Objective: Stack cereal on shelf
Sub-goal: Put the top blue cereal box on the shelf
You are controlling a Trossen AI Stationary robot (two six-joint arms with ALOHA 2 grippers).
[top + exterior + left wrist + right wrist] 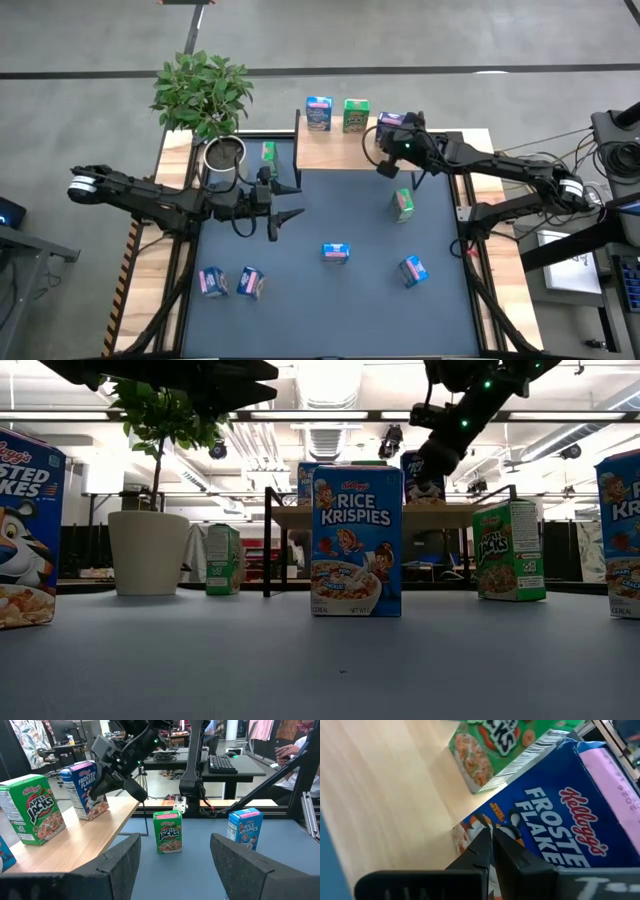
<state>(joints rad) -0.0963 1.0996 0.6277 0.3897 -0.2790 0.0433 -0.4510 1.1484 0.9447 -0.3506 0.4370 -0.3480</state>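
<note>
**Three boxes on the shelf, the third just set; six or so wait on the mat.**

Your right gripper [384,166] has its fingers pressed together on nothing, tips beside the front face of the Frosted Flakes box [85,789] at the right end of the shelf [335,150]; the box stands upright on the plank and appears released. Next to it along the shelf stand an Apple Jacks box [355,114] and a light blue box [319,112], so the shelf's single row looks full, and further boxes would likely go on top. Your left gripper [288,213] waits with fingers spread over the mat [300,300], just off the shelf's left front corner, holding nothing. Off the shelf you still have a green box [402,204] near its right front, a Rice Krispies box [336,252] farther out, another blue box [412,269], two boxes [230,282] at the mat's near left, and a green one [268,152] beside the shelf's left end.
</note>
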